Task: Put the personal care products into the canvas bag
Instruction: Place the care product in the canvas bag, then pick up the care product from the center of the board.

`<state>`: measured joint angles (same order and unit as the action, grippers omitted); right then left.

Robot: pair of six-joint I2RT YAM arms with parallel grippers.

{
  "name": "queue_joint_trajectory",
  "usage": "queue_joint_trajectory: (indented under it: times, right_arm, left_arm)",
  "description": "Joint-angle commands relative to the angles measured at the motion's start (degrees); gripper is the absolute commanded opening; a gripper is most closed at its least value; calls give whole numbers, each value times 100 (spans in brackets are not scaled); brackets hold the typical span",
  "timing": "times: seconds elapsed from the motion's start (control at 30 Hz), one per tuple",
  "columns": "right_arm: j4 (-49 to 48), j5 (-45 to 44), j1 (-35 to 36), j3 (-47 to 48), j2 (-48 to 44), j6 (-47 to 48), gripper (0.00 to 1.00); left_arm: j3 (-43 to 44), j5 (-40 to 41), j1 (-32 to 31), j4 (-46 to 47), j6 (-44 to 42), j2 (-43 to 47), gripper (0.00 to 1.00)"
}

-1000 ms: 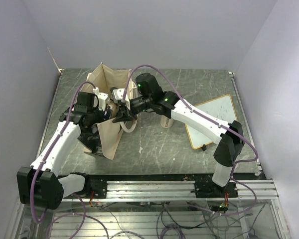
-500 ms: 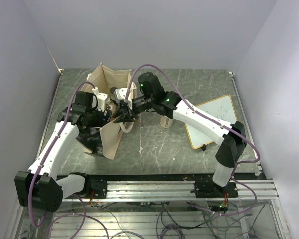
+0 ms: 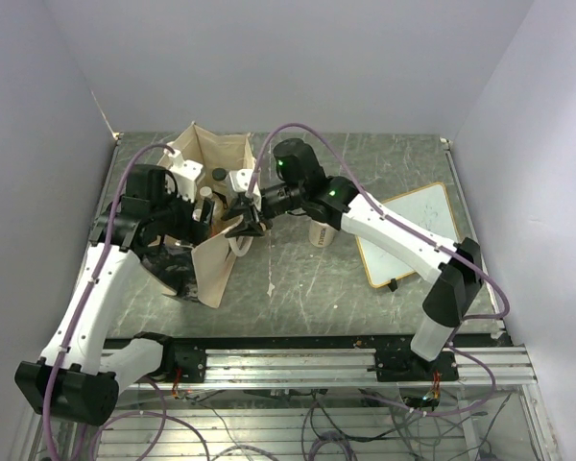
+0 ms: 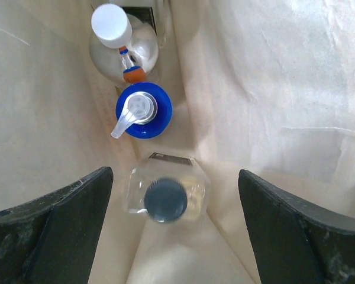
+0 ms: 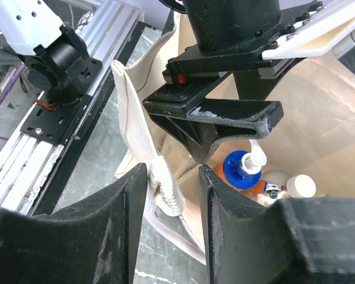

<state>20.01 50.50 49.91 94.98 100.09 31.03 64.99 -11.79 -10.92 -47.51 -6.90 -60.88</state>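
Note:
The canvas bag [image 3: 211, 254] stands open at the left of the table. My left gripper [image 4: 174, 195] hangs open over its mouth, touching nothing. Below it inside the bag lie a clear bottle with a dark cap [image 4: 165, 198], a blue-and-orange pump bottle [image 4: 143, 109] and a bottle with a white cap [image 4: 115, 35]. My right gripper [image 5: 171, 177] is at the bag's near-right rim with its jaws parted. The strap handle [image 5: 164, 189] lies between them, against the left finger only. A pale bottle [image 3: 319, 233] stands on the table beneath the right arm.
A wood-framed whiteboard [image 3: 408, 230] lies at the right of the table. The two grippers are close together over the bag, the left arm's finger [image 5: 225, 115] just beyond my right fingers. The metal rail [image 3: 298, 360] runs along the near edge.
My left gripper has lifted and pulled back to the left, its jaws wider. My right jaws have parted from shut on the strap handle.

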Motion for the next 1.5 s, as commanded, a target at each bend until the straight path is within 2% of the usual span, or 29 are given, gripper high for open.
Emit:
queue_joint_trajectory:
  times: [0.0,0.2,0.4,0.57,0.7,0.9,1.03,1.2,1.37,1.47]
  right_arm:
    - [-29,-127,-31,-48,-397,84,41]
    - [-378,-486,-111,-378,-843,-190,49]
    - [-1345,-1309,-532,-1187,-1605,-1090,54]
    - [-1696,-2245,-995,-1855,-2071,-1459,59]
    - [-1715,-2613,-1318,-2117,-2201,-1691,60]
    - [-1706,-2862,-1452,-2235,-2167,-1592,60]
    - [-1643,-3069,-1602,-2350,-2091,-1784,60]
    - [-1228,-3094,-2059,-2355,-1782,-2088,60]
    - [-511,-3061,-2338,-2269,-1518,-1738,70]
    - [-449,-3016,-2372,-2414,-1557,-1556,72]
  left_arm:
    - [393,-186,37,-92,-211,166,97]
    - [771,-217,37,-160,-277,266,97]
    - [1287,-108,37,21,-298,51,96]
    - [1661,-274,37,136,-222,-190,95]
    - [1811,-381,37,54,-288,-311,93]
    - [1892,-834,37,-577,-899,-38,91]
    - [2097,-758,37,-990,-1194,223,89]
    - [2170,-723,37,-1086,-1115,342,85]
    - [2321,-761,40,-1299,-1443,271,83]
    - [2690,-821,37,-1881,-1848,148,82]
